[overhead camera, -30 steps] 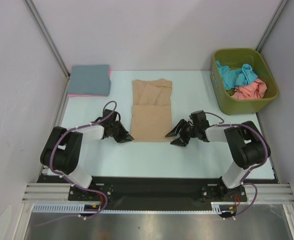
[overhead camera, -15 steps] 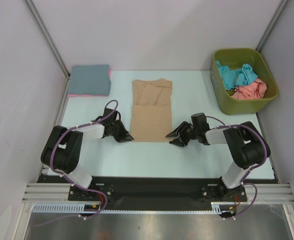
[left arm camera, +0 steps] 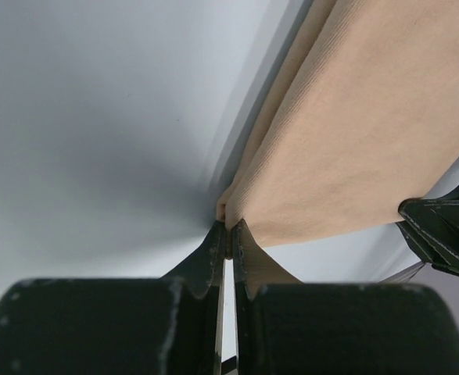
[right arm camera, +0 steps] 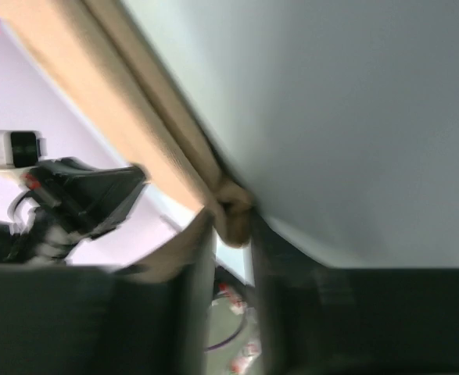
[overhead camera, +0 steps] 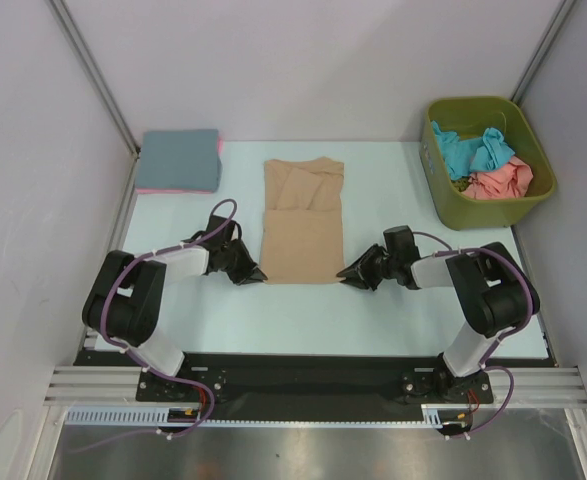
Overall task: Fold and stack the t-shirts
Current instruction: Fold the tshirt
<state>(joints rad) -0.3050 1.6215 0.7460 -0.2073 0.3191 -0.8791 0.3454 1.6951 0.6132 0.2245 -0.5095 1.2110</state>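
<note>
Top external: tan t-shirt (overhead camera: 303,225) lies folded lengthwise mid-table, a gripper at each near corner.
At far left, a folded slate blue t-shirt (overhead camera: 179,158) lies on a pink t-shirt (overhead camera: 148,189). The left gripper (overhead camera: 254,274) is pinched together on the tan shirt's near left corner. The right gripper (overhead camera: 348,275) straddles the bunched near right corner; whether it presses the cloth I cannot tell. At far right, a teal t-shirt (overhead camera: 468,150) and a salmon t-shirt (overhead camera: 498,182) sit in the olive bin (overhead camera: 533,196).
</note>
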